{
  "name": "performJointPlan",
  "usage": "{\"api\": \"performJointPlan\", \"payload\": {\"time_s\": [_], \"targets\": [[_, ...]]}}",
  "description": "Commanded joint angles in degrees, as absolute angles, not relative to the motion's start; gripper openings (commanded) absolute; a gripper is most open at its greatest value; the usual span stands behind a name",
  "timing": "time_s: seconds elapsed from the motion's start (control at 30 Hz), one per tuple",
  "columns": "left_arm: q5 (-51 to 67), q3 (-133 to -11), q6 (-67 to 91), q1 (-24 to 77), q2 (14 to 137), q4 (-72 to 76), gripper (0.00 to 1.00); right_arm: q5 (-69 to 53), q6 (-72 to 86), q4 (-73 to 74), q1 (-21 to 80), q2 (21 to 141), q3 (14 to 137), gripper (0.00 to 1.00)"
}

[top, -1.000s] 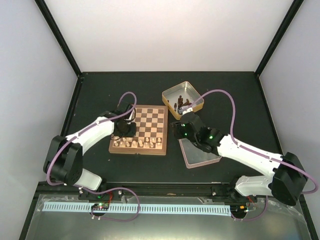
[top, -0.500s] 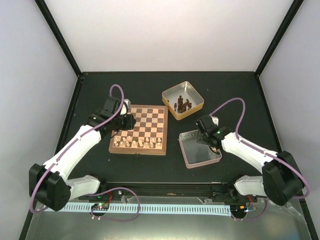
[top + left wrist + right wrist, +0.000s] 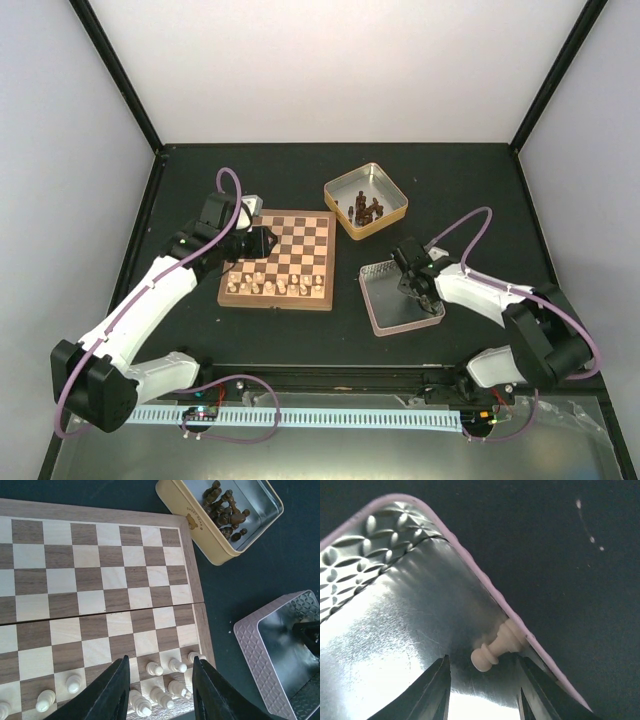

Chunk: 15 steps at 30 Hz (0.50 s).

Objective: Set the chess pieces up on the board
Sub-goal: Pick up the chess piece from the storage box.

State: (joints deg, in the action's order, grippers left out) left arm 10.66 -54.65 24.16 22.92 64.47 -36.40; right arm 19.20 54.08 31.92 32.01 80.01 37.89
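Note:
The board (image 3: pixel 290 240) lies left of centre and fills the left wrist view (image 3: pixel 100 565). Cream chess pieces (image 3: pixel 270 287) stand in its two near rows; some show in the left wrist view (image 3: pixel 172 687). My left gripper (image 3: pixel 262 241) is open and empty above the board's left part (image 3: pixel 160 660). My right gripper (image 3: pixel 419 289) is down inside the pink-rimmed tin (image 3: pixel 385 318). It is open (image 3: pixel 482 659), with a finger on each side of a cream pawn (image 3: pixel 497 647). The pawn lies on its side against the tin wall (image 3: pixel 420 565).
A yellow tin (image 3: pixel 392 212) holding dark brown pieces (image 3: pixel 366 209) stands behind and right of the board; it also shows in the left wrist view (image 3: pixel 200 530). The pink tin sits close to the board's right edge (image 3: pixel 252 630). Black frame posts rise at the table's far corners.
My left gripper has drawn back from the board's near rows toward its far left. My right gripper has swung right from the board's edge and gone down into the pink tin.

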Motion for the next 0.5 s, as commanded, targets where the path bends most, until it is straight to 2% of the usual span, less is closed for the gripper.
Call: {"api": "performJointPlan", "payload": {"time_s": [0.0,0.27,0.47], "targets": [[12.1,-54.8,24.0,23.1,63.2,-35.2,0.36,23.9,65.1,31.7,31.6,79.7,37.2,0.37],[11.9,-54.7,22.5,23.0,62.4,-35.8,0.37,27.8,74.4,32.4,31.6,82.7,40.1,0.37],[11.8,-54.6,22.0,23.0,62.5,-35.8,0.37,28.8,79.6,33.9,31.1,85.0,41.6,0.32]]}}
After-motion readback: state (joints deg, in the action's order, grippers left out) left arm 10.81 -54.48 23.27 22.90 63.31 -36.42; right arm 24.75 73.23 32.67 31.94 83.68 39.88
